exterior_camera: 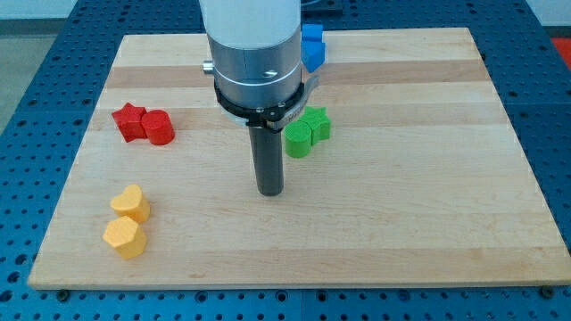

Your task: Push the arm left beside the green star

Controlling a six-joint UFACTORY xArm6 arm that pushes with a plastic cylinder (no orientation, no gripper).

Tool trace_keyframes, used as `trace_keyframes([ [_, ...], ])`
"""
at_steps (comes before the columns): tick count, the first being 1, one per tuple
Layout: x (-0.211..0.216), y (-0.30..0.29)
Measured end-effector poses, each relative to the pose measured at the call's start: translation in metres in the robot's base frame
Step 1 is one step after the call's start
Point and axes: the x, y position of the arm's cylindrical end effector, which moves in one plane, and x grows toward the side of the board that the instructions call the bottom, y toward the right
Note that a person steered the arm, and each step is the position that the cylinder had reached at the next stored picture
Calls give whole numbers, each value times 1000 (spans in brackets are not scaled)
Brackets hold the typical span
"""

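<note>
Wooden board [428, 223], blue pegboard bench [36, 71]

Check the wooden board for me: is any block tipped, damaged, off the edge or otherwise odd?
Nothing stands out. The red pair, yellow pair and green pair sit flat on the wooden board. The two blue blocks at the view's top are just right of the arm. My tip rests below-left of the green pair, apart.

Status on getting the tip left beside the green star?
Partly done: my tip sits just left of and below the green pair, not touching. Which green block is the star is hard to tell. In hand: nothing is being pushed. Left: a clear move toward the view's top to sit level with them.
</note>
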Motion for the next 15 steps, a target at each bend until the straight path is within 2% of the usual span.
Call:
trace_keyframes([
  [5, 0, -14],
  [7, -23, -23],
  [8, -39, -23],
  [10, -126, -23],
  [15, -126, -23],
])
